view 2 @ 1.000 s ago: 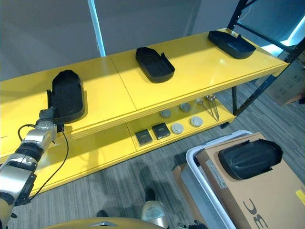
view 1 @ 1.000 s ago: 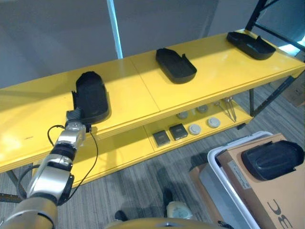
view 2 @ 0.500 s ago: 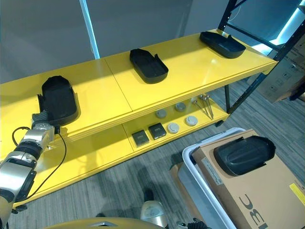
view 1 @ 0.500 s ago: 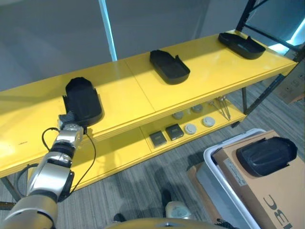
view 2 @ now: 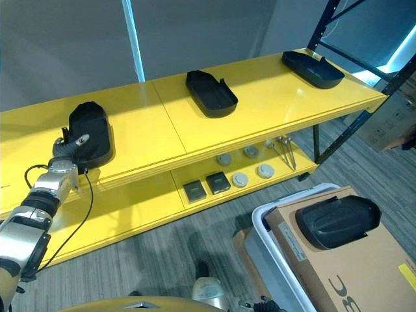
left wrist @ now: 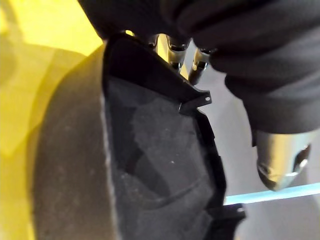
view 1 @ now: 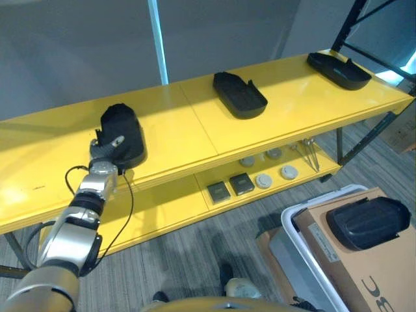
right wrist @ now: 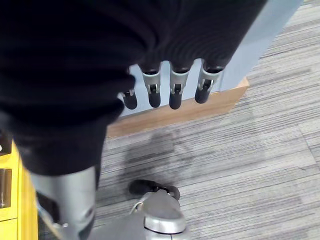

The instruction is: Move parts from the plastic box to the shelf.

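A black moulded part (view 1: 122,132) lies on the left of the yellow shelf top (view 1: 182,140). My left hand (view 1: 104,149) is at its near end; in the left wrist view the fingers (left wrist: 172,52) reach behind the part's rim (left wrist: 150,65) while the thumb (left wrist: 281,160) stands apart from it. Another black part (view 1: 369,222) rests on a cardboard box in the white plastic box (view 1: 304,242) at the lower right. My right hand (right wrist: 165,85) hangs over the carpet with straight fingers, holding nothing.
Two more black parts (view 1: 240,95) (view 1: 338,69) lie further right on the shelf top. The lower shelf board holds dark square pieces (view 1: 242,183), round discs (view 1: 264,181) and thin tools (view 1: 312,153). A black rack post (view 1: 351,26) stands at the far right.
The camera has swung slightly. My left hand's thumb has lifted off the near end of the part, which stays on the shelf.
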